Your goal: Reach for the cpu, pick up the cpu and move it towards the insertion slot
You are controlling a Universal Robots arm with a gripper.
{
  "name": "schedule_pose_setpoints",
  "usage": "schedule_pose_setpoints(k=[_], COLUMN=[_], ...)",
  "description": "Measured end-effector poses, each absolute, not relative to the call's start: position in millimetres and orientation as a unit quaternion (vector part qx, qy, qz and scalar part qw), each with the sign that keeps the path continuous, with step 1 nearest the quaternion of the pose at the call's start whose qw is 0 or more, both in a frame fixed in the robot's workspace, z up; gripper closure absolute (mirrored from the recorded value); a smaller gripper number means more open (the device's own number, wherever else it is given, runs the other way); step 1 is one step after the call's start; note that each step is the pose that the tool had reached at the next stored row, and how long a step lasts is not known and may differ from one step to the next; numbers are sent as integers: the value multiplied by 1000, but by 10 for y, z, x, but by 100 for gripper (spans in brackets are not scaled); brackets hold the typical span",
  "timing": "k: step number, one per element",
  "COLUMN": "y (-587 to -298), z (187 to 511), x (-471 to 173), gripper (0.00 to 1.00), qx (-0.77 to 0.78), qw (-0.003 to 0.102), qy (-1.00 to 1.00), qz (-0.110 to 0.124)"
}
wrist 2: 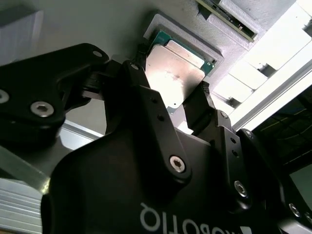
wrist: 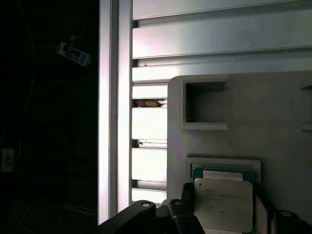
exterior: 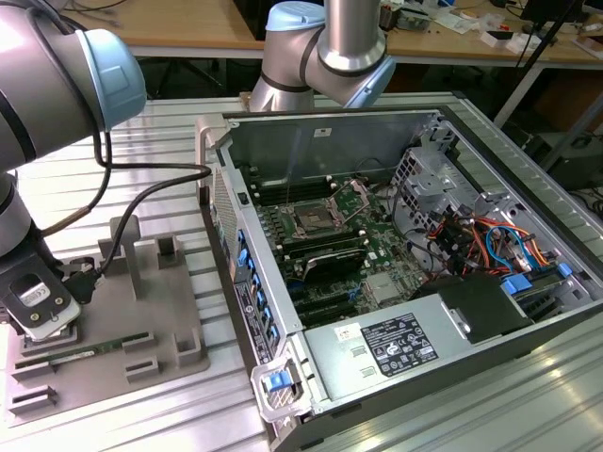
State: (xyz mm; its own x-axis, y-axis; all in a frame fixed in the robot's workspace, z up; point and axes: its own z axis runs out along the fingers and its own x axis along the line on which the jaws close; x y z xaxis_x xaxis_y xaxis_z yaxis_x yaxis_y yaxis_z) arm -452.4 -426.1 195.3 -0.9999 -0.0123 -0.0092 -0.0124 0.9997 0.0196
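The tool [wrist 2: 170,80] straddles the cpu [wrist 2: 176,66]; clamped or not, I cannot tell. The cpu lies nested in a grey fixture [wrist: 273,112] on the desk [exterior: 160,141], well apart from the insertion slot [exterior: 309,221]. Best practice: grip opposite edges squarely, lift level.

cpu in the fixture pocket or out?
In. The cpu sits inside the pocket's raised frame in both wrist views, claw around it. Slight lift: cannot tell.

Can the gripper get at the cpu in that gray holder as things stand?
Yes. The gripper already straddles the cpu, which is face up with nothing on top of it.
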Motion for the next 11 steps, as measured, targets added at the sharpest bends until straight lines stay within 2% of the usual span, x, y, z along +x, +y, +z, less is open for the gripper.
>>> schedule_pose_setpoints(k=[11], y=[-4261], z=[2061], x=[-4523], gripper=[45], qx=[-6], qw=[5], qy=[1000], qz=[10])
